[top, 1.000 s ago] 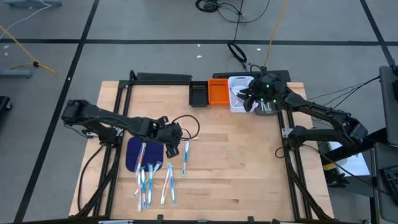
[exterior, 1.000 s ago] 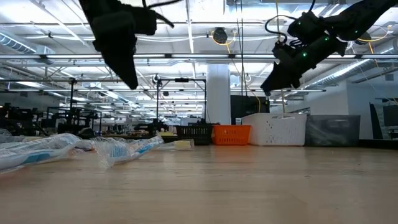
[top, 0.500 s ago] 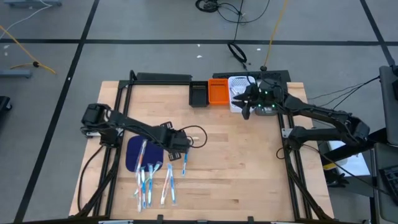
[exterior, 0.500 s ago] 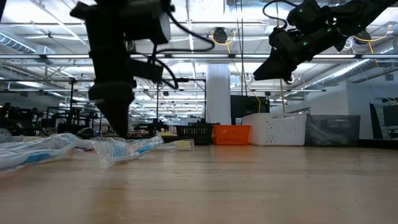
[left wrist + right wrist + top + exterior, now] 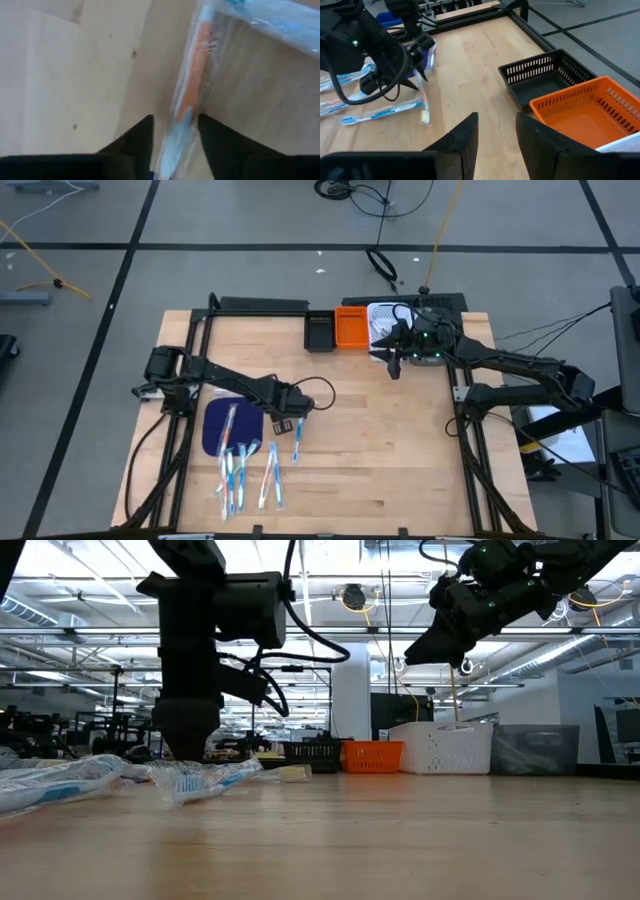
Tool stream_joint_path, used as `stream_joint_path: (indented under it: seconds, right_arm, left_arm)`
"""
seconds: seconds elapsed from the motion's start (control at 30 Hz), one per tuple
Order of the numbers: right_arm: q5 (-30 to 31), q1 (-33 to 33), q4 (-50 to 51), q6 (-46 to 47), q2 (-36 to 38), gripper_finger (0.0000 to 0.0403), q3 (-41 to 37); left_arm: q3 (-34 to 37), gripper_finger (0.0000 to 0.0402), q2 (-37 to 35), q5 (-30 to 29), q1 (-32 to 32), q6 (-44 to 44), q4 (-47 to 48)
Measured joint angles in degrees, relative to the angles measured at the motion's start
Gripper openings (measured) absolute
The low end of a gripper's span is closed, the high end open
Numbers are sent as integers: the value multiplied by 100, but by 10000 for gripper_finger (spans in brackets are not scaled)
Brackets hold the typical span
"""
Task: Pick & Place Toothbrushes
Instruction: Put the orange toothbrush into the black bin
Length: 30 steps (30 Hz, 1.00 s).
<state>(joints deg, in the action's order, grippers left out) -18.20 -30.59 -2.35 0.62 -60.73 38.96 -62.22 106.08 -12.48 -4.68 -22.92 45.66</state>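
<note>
Several wrapped toothbrushes (image 5: 245, 465) lie flat on the near left of the table, some on a dark blue mat (image 5: 215, 428); the low view shows them too (image 5: 200, 778). My left gripper (image 5: 283, 423) is down at the table (image 5: 190, 752), open. Its fingers stand on either side of one wrapped toothbrush with an orange grip (image 5: 190, 100). My right gripper (image 5: 392, 360) hangs open and empty, high (image 5: 412, 655) beside the white bin (image 5: 382, 330). My left gripper comes from above, pointing down, with one finger (image 5: 142, 137) on each side of the toothbrush's wrapped shaft (image 5: 182, 120), across its length. The toothbrush lies flat on the table. Whether the fingers touch the wrapper, I cannot tell.
A black bin (image 5: 320, 332), an orange bin (image 5: 351, 328) and the white bin stand in a row at the far edge. Black frame rails (image 5: 200, 340) run along the table's sides. Bare wood (image 5: 380, 440) lies between the toothbrushes and the bins.
My left gripper has come down from well above the table to the toothbrushes, shifting a little toward the near edge. My right gripper has risen slightly and drifted from over the white bin toward the table's left and near side.
</note>
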Motion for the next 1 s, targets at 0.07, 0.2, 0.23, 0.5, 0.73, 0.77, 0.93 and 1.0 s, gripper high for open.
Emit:
stream_joint_path:
  seconds: [0.07,0.2,0.23,0.5,0.73,0.77,0.93,1.0]
  right_arm:
    - [2,-2,0,0,0,121,0]
    - [5,-3,0,0,0,122,0]
    - [4,-2,0,0,0,122,0]
    - [6,-4,4,1,-2,119,0]
    - [-6,-4,37,22,-2,118,0]
    - [-9,4,43,46,-2,118,0]
    - [-20,190,-50,126,-2,117,0]
    - [-14,324,-170,127,-2,117,0]
  left_arm:
    - [0,103,8,29,-10,28,-11]
    - [1,16,9,147,-12,36,-10]
    - [2,15,9,165,-11,33,-8]
    - [38,8,-241,199,-102,-247,266]
    - [28,5,-1171,-498,-240,-789,391]
    - [28,4,-1314,-631,-264,-847,358]
    - [28,7,-1861,-1343,-324,-916,-422]
    - [26,4,-2008,-1404,-322,-596,-974]
